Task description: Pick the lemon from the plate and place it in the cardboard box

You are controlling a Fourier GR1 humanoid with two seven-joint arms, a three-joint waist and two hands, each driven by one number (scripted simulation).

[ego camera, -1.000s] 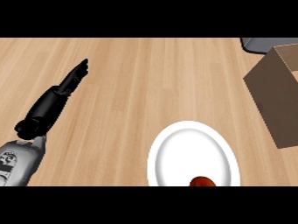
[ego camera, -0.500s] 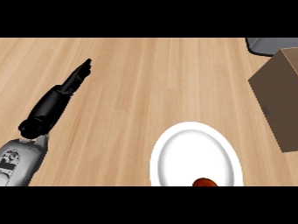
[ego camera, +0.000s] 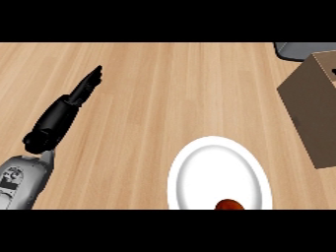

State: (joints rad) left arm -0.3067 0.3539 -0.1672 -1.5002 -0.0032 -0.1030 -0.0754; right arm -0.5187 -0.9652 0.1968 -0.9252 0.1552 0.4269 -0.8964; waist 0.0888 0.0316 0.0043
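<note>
A white plate (ego camera: 214, 170) lies on the wooden counter at the lower middle right. On its near rim, cut by the view's lower edge, sits a small red-orange round thing (ego camera: 230, 204); no yellow lemon shows. A brown cardboard box (ego camera: 323, 110) stands at the right edge, its open top partly out of view. My left hand (ego camera: 80, 93) rests at the left with its fingers straight, pointing away and a little right, far from the plate and holding nothing. My right hand shows only its black fingertips, at the right edge over the box's opening.
A dark grey object (ego camera: 309, 49) peeks out at the top right corner behind the box. Bare wooden counter (ego camera: 170, 88) stretches between my left hand and the box.
The whole scene has slid slightly leftward and up in the view, so more of the box shows. The left hand keeps its pose.
</note>
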